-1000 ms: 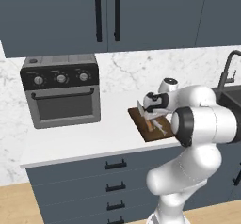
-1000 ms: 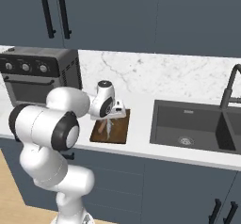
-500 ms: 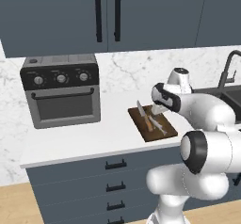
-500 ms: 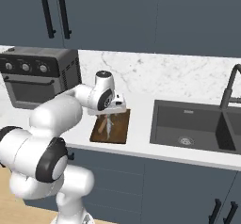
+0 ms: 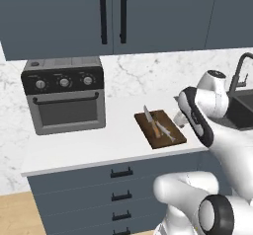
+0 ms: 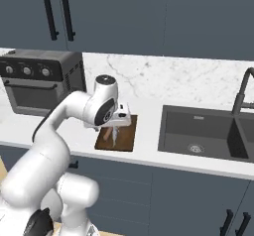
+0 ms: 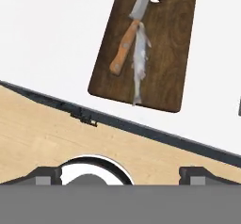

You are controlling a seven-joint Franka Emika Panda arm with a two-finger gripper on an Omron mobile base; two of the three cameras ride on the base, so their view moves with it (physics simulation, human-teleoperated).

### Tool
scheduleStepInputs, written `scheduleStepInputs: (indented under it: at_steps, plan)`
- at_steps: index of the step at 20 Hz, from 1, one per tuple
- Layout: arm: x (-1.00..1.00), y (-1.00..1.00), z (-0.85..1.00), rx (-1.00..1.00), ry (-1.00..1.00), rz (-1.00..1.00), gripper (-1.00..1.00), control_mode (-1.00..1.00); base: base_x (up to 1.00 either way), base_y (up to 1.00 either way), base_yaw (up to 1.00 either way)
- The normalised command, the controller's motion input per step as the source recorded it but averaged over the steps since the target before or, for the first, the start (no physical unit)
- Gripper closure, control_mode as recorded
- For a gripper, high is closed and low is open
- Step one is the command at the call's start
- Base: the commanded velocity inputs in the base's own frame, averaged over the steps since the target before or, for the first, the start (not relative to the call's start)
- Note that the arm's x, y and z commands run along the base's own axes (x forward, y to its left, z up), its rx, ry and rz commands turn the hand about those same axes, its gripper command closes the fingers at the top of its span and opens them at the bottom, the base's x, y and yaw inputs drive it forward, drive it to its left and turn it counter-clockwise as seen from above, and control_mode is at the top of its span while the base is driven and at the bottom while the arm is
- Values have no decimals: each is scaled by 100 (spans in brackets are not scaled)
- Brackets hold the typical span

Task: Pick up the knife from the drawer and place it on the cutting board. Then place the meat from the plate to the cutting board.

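We find both placements apparently complete at this moment. The small rectangular dark brown wooden cutting board (image 7: 143, 46) lies on the plain white counter (image 5: 113, 140), to the right of the black countertop oven with three knobs (image 5: 64, 100) and to the left of the dark recessed sink (image 6: 201, 133).

On the board we see the slim kitchen knife with the light tan wooden handle and narrow grey steel blade (image 7: 126, 46). Its handle rests fully on the wood; the blade tip runs past the board's far edge, beside the board's hanging hole. Directly to the right of the handle lies the small slim pale grey-white piece of meat (image 7: 139, 60), lengthwise along the knife and touching or almost touching it. Its near end reaches the near edge of the board and may overhang slightly; we cannot tell for certain.

The two-finger gripper (image 7: 120, 173) stands above and nearer than the board, with its dark fingertips (image 7: 44, 173) far apart and nothing between them. We judge it to have let go of the meat, with no contact on either item.

Task status, as a judgement:
1. Knife on the cutting board: done.
2. Meat on the cutting board: done.
3. Remaining: nothing that we can identify, apart from moving the arm clear.

Below the counter we see slate-blue drawer fronts with short black bar handles (image 5: 121, 172), all closed as far as the left base view shows.
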Motion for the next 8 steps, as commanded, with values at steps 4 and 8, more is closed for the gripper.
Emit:
scheduleStepInputs:
  at_steps: [4, 8]
  plan:
    - [-88, 14, 62, 0, -15, -15, -100, -100, 0, 0, 0]
    - [-60, 19, 74, -2, -20, -12, -100, -100, 0, 0, 0]
